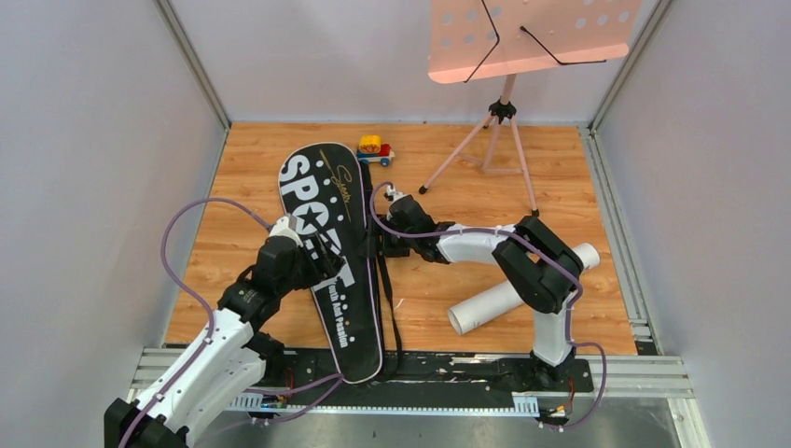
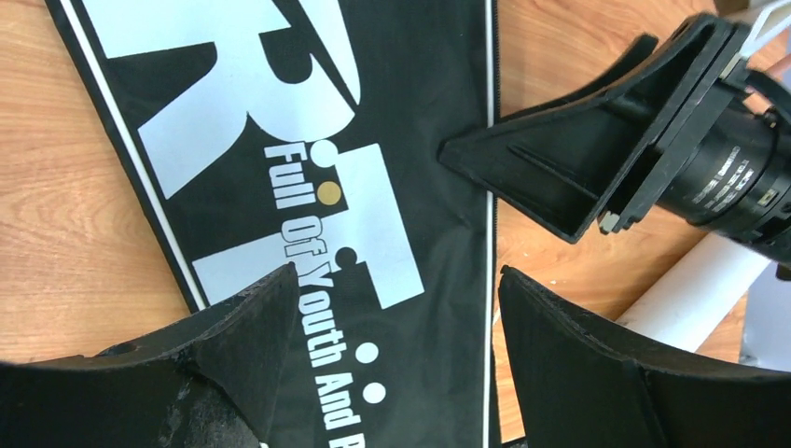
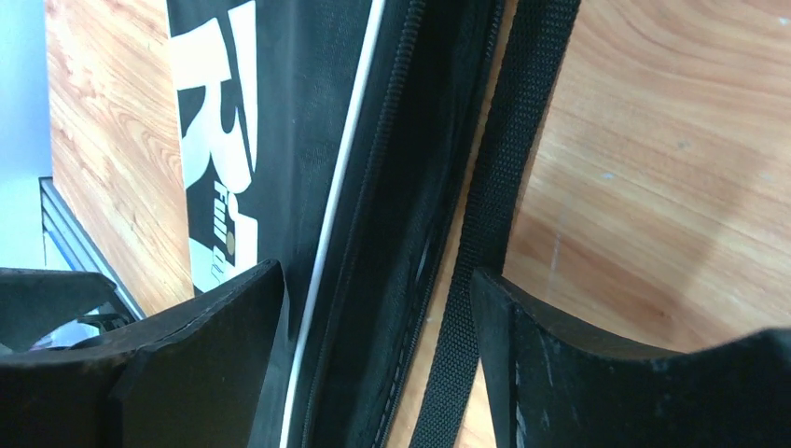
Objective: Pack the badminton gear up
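Two risks stand out around the black SPORT bag, which lies diagonally across the centre-left of the top view, narrow end toward the bottom edge. Both sets of jaws are spread and hold nothing. The left gripper hovers over the lettering, while the right gripper straddles the bag's zipper edge and loose strap. Closing there, the right gripper could pinch the strap alone and drag the bag askew. The white tube lies unpacked at lower right beneath the right arm's elbow, which could knock it rolling.
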You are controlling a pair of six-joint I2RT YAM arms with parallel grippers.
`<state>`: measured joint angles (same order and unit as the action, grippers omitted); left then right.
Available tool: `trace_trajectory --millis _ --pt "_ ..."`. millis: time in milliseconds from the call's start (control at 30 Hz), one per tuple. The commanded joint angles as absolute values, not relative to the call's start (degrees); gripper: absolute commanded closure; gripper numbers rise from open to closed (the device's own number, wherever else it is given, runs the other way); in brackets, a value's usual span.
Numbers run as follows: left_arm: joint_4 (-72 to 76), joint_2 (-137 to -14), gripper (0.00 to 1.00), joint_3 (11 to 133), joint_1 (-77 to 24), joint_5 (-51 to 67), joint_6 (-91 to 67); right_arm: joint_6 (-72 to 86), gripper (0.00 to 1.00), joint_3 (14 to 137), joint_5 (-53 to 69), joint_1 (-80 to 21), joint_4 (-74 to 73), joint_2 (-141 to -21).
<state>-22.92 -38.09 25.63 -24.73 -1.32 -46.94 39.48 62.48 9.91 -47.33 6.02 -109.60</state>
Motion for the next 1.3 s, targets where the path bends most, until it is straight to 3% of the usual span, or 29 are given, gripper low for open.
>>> trace_trajectory --millis 0,233,433,600,833,1267 --pt "-22.6 -38.3 0.15 25.5 -24.7 -1.4 -44.6 38.7 0.26 66.6 14.1 -47.4 7.1 -113.6" --pt "-24.9 -36.2 0.12 27.2 -24.8 -3.6 -43.5 39.6 0.39 66.8 19.2 -47.4 11.0 -117.4" --pt "-26.2 -35.8 0.06 31.8 -24.7 -8.2 -41.8 38.6 0.71 66.7 22.3 -47.4 15.1 -116.6" --pt "-31.8 -42.6 0.01 40.0 -24.7 -16.0 -40.8 36.5 0.99 66.0 23.5 -47.5 15.9 -113.3" --pt "-35.3 -51.4 0.00 50.2 -22.1 -20.3 -41.7 30.1 1.00 67.3 22.5 -48.2 9.6 -106.2" --pt "-47.8 -65.6 0.01 75.2 -6.3 -23.6 -50.2 8.4 1.00 74.5 -8.7 -61.2 -8.4 -95.6"
